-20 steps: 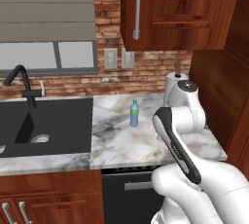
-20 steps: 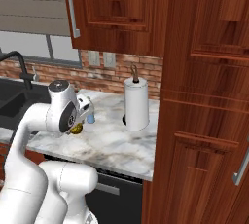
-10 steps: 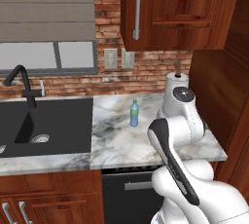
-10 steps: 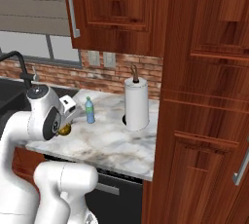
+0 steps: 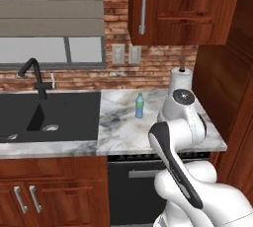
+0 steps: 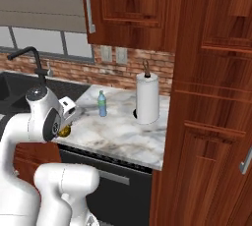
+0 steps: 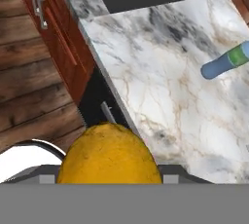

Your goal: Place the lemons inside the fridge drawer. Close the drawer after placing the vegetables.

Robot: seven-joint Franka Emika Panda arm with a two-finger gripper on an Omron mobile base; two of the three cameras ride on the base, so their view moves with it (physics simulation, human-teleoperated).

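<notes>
1. The gripper (image 6: 65, 127) is holding a lemon (image 7: 109, 155) between its jaws; in the hand view the yellow fruit is sitting right at the fingertips, and in the right base view a sliver of yellow is showing just under the white hand.
2. The jaws are standing wide apart, held open by the fruit between them.
3. Beyond the jaws, the marble counter (image 7: 160, 72) is lying below and ahead of the fruit, with the blue green-labelled bottle (image 7: 226, 61) well off to one side of the grip line and apart from the lemon.
4. The fridge drawer is not appearing among these pictures, so its place relative to the jaws cannot be told.
5. The step in hand is judged to be carrying the lemon toward the fridge; the robot is likely needing to keep the squeeze steady, since a smooth oval fruit can roll out of a loose pinch.
6. A good carry is probably keeping the fruit lifted off the counter edge and swinging wide of the bottle and the paper towel roll (image 6: 147, 98).
</notes>
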